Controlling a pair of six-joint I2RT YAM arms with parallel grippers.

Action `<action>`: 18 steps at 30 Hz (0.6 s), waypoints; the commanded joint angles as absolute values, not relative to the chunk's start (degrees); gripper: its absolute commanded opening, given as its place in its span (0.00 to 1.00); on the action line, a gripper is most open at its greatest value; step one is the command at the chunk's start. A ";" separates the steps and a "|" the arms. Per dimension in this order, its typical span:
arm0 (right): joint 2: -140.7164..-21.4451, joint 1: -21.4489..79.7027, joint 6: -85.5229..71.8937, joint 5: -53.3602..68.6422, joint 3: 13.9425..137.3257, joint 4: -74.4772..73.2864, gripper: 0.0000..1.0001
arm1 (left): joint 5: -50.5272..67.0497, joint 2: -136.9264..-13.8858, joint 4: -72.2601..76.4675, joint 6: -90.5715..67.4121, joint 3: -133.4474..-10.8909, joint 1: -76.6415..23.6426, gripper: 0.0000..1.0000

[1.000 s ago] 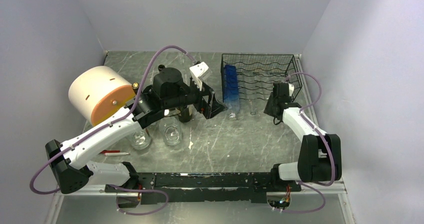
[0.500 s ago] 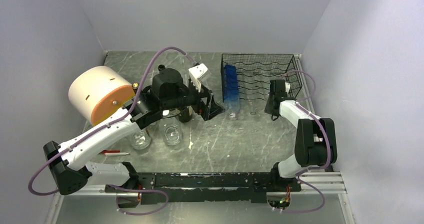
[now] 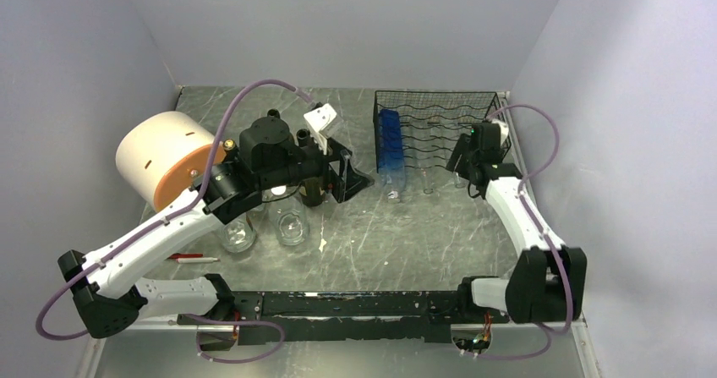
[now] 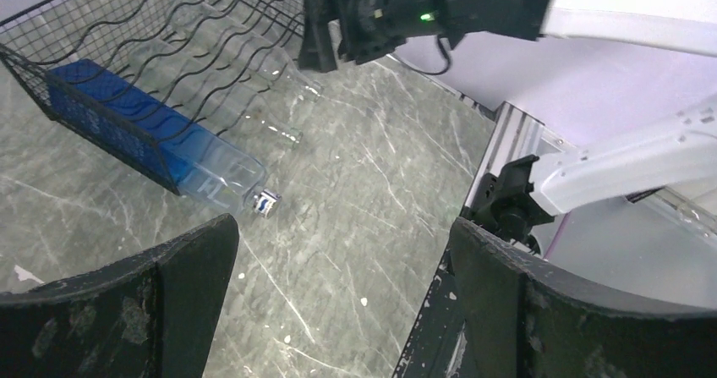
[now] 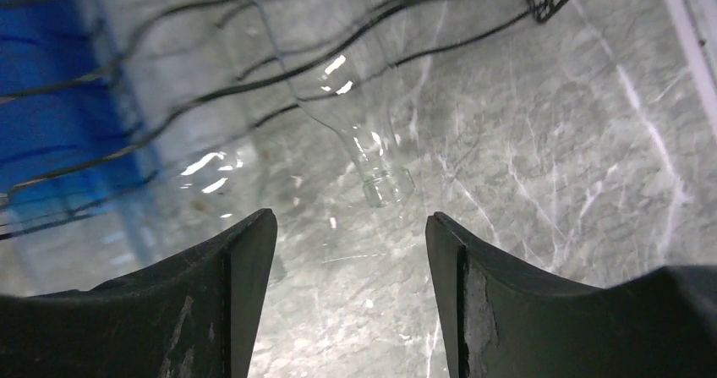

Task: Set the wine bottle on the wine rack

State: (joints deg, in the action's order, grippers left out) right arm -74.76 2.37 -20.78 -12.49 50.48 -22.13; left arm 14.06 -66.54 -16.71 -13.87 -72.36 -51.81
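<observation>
Now R claw, L claw both wide, empty; bottle neck pokes out rack front, R nudge cd slide it off

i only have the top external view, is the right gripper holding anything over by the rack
observer: no. In the right wrist view the right gripper is open and empty. A clear bottle pokes its neck out of the wine rack just ahead of it.
operator: ok and the left one
observer: the left gripper is open too, with nothing between its fingers.
operator: is the blue bottle capped
observer: it looks so. The left wrist view shows the blue bottle lying in the rack's end slot, with a small cap on the neck that sticks out the front.
</observation>
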 commanded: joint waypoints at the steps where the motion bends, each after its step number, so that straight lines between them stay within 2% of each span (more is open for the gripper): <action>1: -67.35 2.08 -22.03 -10.81 53.48 -27.99 0.69 | 9.39 -65.58 -16.83 -13.33 -73.53 -51.80 0.99; 5: -61.69 2.14 -21.19 -1.73 55.59 -30.46 0.66 | 3.35 -65.72 -19.21 -12.65 -75.63 -51.77 0.99; 10: -55.73 2.79 -21.71 12.03 54.29 -26.31 0.63 | -6.81 -65.46 -23.32 -11.79 -78.20 -51.77 0.99; 13: -54.10 4.35 -22.34 15.68 53.56 -23.16 0.60 | -10.96 -64.08 -24.05 -8.65 -77.13 -51.77 0.99; 18: -54.08 11.09 -22.46 16.94 54.49 -20.33 0.60 | -21.18 -62.59 -24.38 -7.91 -74.71 -51.71 0.99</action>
